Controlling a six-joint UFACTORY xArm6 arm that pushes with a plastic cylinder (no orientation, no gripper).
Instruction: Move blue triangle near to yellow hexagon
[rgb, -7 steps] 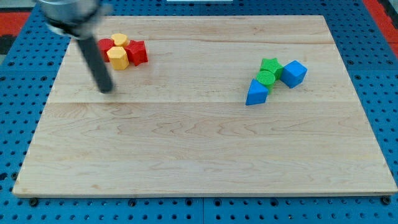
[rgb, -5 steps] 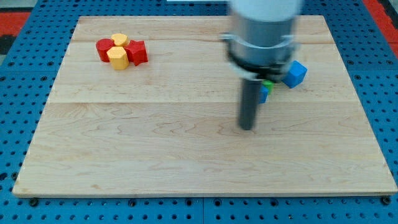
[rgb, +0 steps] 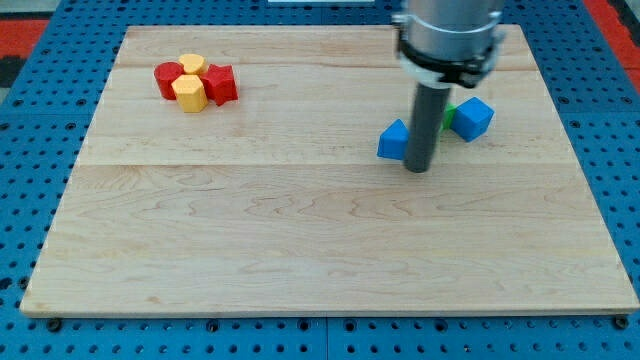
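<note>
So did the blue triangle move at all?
Yes. The blue triangle slid toward the view's left, away from the blue cube, which stayed put. My tip now sits against the triangle's right side.

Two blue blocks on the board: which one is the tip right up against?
The blue triangle, at the view's left of my tip, sits right against the rod. The blue cube lies apart, up to the view's right.
</note>
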